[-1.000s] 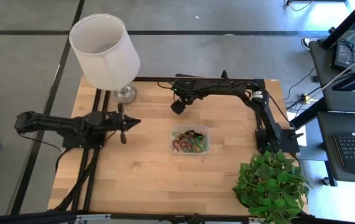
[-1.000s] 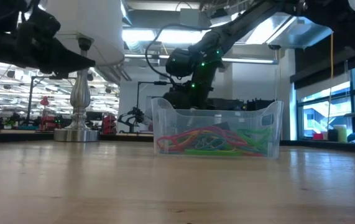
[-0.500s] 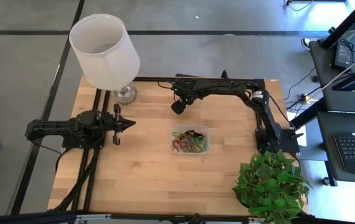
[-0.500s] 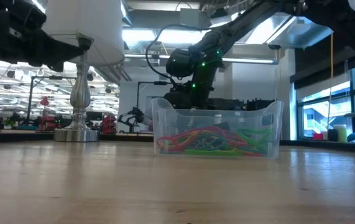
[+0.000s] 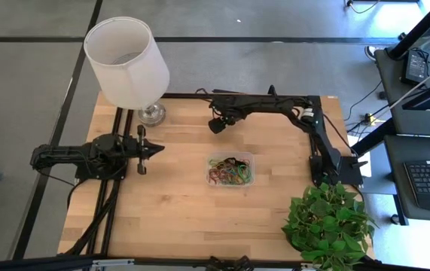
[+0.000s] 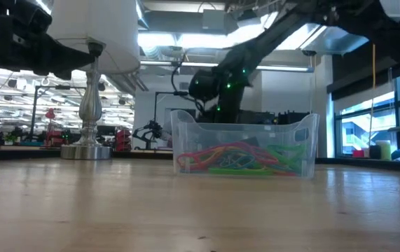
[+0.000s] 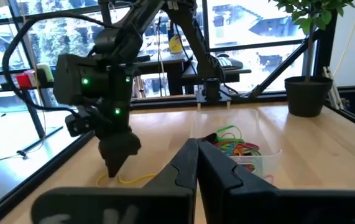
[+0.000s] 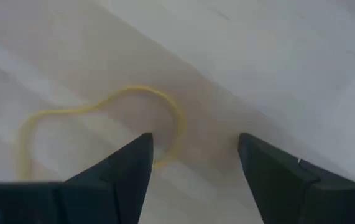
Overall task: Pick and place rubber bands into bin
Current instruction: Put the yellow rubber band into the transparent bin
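A yellow rubber band [image 8: 96, 134] lies flat on the wood at the table's far middle and also shows in the left wrist view [image 7: 130, 179]. My right gripper [image 8: 196, 158] hangs open just above it, pointing steeply down [image 5: 216, 124]. One end of the loop lies between its fingers, and no touch shows. The clear bin [image 5: 230, 169] stands on the table nearer the front, with several coloured rubber bands [image 6: 235, 159] on its floor. My left gripper [image 5: 154, 149] is shut and holds nothing, level above the table's left side.
A white lamp [image 5: 128, 60] stands on its metal foot [image 5: 152, 113] at the far left corner. A potted plant [image 5: 327, 222] fills the near right corner. Bare wood lies between the bin and the left arm.
My right gripper has come down toward the yellow rubber band, rolling a little at the wrist, and has stayed open. My left arm first folded back a little toward the table's left edge, then kept still.
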Tool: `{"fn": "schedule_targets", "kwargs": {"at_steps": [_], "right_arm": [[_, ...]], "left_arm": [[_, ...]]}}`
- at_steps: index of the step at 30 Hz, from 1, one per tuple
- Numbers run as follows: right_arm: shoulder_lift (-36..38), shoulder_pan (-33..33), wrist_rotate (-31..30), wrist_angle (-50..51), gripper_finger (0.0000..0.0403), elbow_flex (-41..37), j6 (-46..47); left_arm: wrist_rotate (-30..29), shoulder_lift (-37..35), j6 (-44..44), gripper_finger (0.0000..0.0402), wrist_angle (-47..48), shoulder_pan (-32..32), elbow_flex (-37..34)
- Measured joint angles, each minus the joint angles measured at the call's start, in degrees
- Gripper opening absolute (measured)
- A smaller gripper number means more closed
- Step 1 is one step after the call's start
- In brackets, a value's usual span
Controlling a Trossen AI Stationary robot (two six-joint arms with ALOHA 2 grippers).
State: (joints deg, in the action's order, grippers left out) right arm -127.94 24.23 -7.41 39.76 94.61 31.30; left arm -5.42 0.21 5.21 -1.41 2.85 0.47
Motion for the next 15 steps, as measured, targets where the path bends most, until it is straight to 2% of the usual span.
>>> {"fn": "schedule_targets", "kwargs": {"at_steps": [3, 6, 9, 13, 15], "right_arm": [[-1.6, -0.2, -1.5, 0.2, 0.0235, 0.2, -0.4], [-1.7, -1.2, -3.2, 0.3, 0.0207, 0.2, -1.9], [-2.2, -1.2, -2.4, 0.1, 0.0147, 0.2, -1.6], [-2.6, -1.0, 0.7, 0.7, 0.0040, 0.2, -2.0], [-2.6, -0.9, 2.0, 1.0, 0.0012, 0.2, -3.2]], "left_arm": [[0.0, 0.0, 0.0, 0.0006, 0.0, 0.0, 0.0], [0.0, 0.0, 0.0, 0.0005, 0.0, 0.0, 0.0], [0.1, 0.0, 0.0, 0.0006, 0.0, 0.0, 0.0], [0.0, 0.0, 0.0, 0.0005, 0.0, 0.0, 0.0], [0.0, 0.0, 0.0, 0.0006, 0.0, 0.0, 0.0]]}}
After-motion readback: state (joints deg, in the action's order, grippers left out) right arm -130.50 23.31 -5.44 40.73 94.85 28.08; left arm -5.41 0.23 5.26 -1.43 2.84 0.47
